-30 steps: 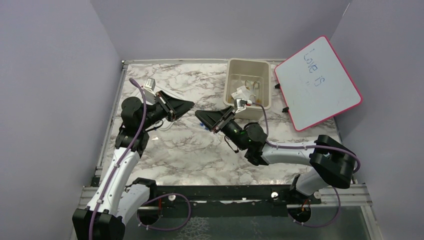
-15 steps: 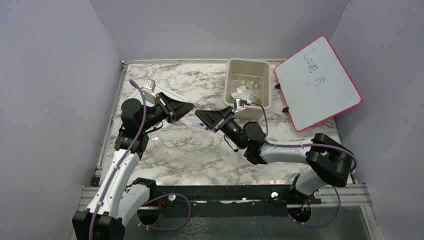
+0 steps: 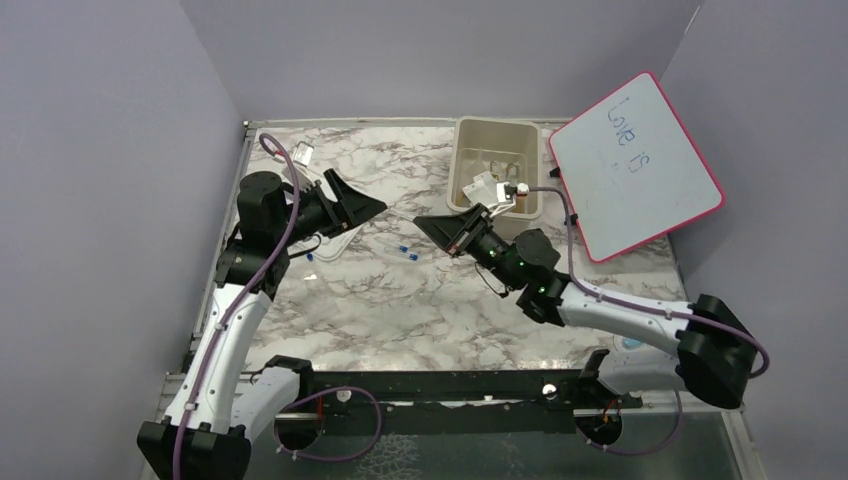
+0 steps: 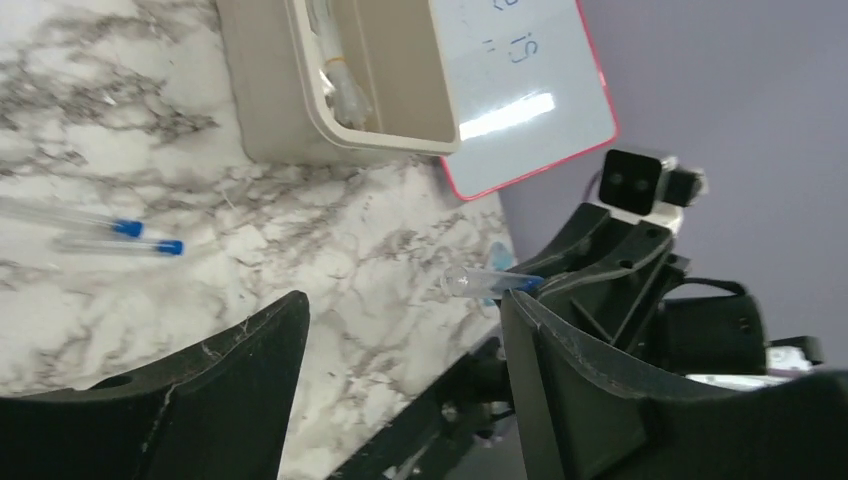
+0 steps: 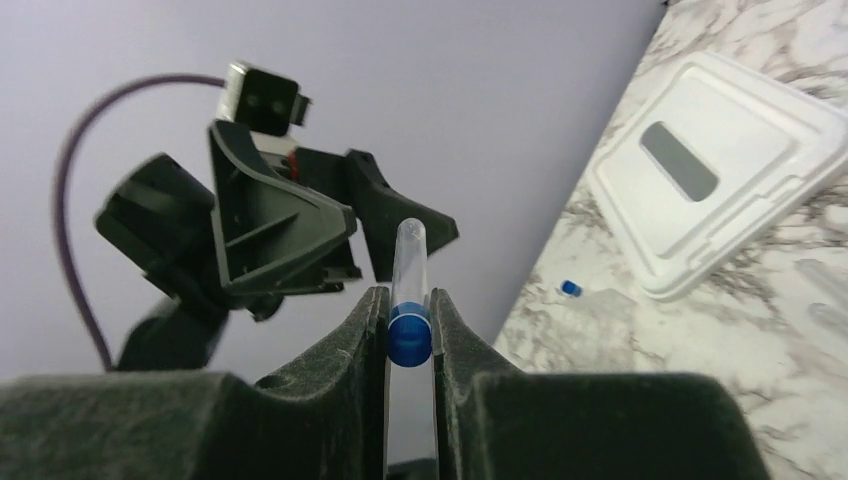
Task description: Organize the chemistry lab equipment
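blue-capped clear tube [image 5: 411, 250] gripped between the right jaws, which stand narrow and press on its two sides at the cap. the cap sits just behind the jaw tips, and the clear body projects beyond them, raised off the bench [image 3: 400, 300]. left jaws stand wide apart with nothing between them. they hang above the bench and face the right jaws, with a gap between the two pairs. two more blue-capped tubes [image 4: 127, 228] lie flat on the marble between the arms, nearly parallel and just beside each other, outside both pairs of jaws. a further blue cap [image 5: 570, 288] lies on the bench near a corner of the white lid [image 5: 720, 170]; its tube is too faint to trace. the lid lies flat below the left arm. beige tub [image 3: 457, 160] stands toward the far edge with small items inside, too small to identify. pink-framed whiteboard [image 3: 635, 165] sits just right of the tub.
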`<action>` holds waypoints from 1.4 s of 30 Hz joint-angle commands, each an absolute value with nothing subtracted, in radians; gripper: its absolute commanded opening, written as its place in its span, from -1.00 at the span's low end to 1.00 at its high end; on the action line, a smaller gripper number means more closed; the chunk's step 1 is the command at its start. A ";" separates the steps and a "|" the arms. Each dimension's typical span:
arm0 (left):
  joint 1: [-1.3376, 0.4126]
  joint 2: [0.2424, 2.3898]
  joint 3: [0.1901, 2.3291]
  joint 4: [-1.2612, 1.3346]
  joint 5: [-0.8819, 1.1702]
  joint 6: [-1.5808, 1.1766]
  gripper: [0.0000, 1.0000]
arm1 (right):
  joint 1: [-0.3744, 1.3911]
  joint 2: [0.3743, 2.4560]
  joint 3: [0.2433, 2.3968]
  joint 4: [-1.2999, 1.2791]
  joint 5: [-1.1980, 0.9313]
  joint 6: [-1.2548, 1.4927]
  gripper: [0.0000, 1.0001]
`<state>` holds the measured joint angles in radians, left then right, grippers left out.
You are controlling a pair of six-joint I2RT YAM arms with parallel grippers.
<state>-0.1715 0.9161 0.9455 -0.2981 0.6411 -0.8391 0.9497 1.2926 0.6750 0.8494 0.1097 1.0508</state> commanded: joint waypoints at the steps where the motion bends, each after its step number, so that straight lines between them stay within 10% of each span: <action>1: -0.169 0.898 1.013 -0.442 0.588 -0.467 0.47 | 0.932 1.174 0.725 0.457 0.009 0.779 -0.71; 25: -0.412 0.761 0.735 -0.313 0.933 0.287 0.14 | 0.864 1.354 1.223 -0.332 -0.540 0.324 -0.66; 42: -0.480 0.825 0.762 -0.372 0.925 0.369 -0.68 | 0.863 1.425 1.292 -0.384 -0.637 0.256 -0.66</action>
<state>-0.4717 0.8383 0.7292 -0.3672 0.9012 0.3435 0.8654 1.4052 1.2583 -0.3683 -0.5903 0.2779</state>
